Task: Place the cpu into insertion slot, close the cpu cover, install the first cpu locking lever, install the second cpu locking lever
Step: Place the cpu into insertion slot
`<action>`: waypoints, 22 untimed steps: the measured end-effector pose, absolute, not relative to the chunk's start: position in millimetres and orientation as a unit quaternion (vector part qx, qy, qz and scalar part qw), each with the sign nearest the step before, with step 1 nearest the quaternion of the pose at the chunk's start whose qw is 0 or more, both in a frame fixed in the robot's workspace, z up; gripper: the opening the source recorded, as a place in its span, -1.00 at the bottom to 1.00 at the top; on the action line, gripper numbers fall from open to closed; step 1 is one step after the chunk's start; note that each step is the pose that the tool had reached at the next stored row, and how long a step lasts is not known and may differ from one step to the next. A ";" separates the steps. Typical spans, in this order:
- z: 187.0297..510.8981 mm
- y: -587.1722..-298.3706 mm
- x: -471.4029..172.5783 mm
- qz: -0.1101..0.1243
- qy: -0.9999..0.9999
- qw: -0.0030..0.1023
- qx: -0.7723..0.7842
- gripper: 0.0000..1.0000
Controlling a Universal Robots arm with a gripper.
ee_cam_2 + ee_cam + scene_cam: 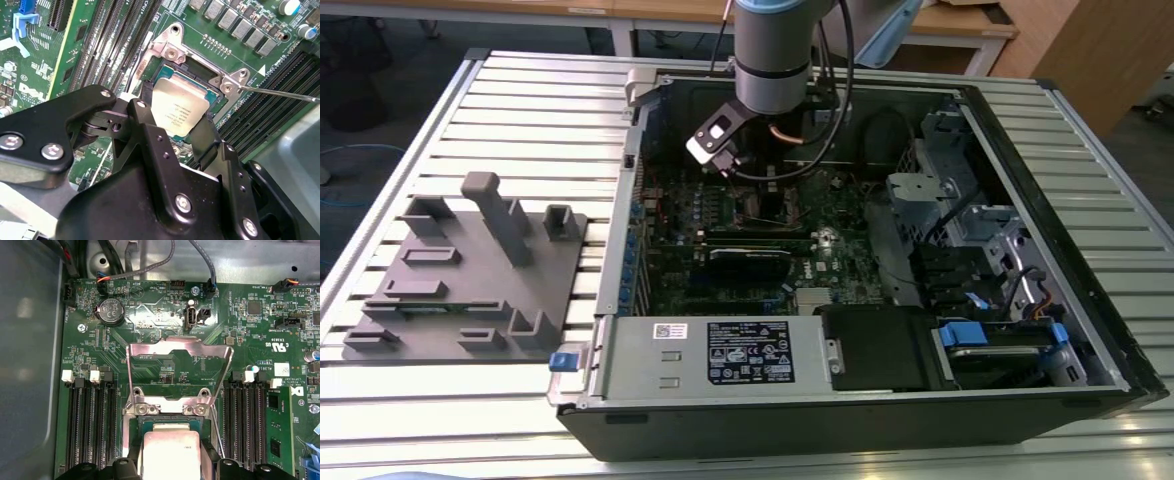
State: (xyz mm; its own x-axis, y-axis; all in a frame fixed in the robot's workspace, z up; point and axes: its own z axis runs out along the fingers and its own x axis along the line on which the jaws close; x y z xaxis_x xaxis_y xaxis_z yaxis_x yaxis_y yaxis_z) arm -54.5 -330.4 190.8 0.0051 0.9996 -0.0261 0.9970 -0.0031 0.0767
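gripper (pixel 176 116) is pinching the cpu (pixel 181 107) by two opposite edges. black fingers (pixel 150 131) sit hard against each side, as far as i can judge in both wrist views. the cpu hangs just above the insertion slot (pixel 167 419), roughly centred over it. can't tell if it touches the socket floor. cpu cover (pixel 180 346) is swung up and open behind the slot, with motherboard visible through its window. one locking lever (pixel 280 93) sticks out free as a thin wire rod, not latched. memory slots (pixel 90 425) flank the socket on both sides.

handling, my read: light, rigid, flat chip. the smooth metal top is probably a bit slippery. the edges are the right place to hold it, with nothing on the underside. socket contacts are likely the fragile part, so no tilt and no sideways scrub.

looks: small square with a dull silver-grey top, faint print on it, and a thin greenish board edge around it.
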 end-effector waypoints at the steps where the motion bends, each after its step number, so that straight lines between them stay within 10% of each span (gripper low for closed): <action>1: 191.0 -330.5 -54.5 0.018 0.705 0.036 0.708 0.08; 22: 194.5 -330.6 -53.1 0.017 0.704 0.037 0.709 0.08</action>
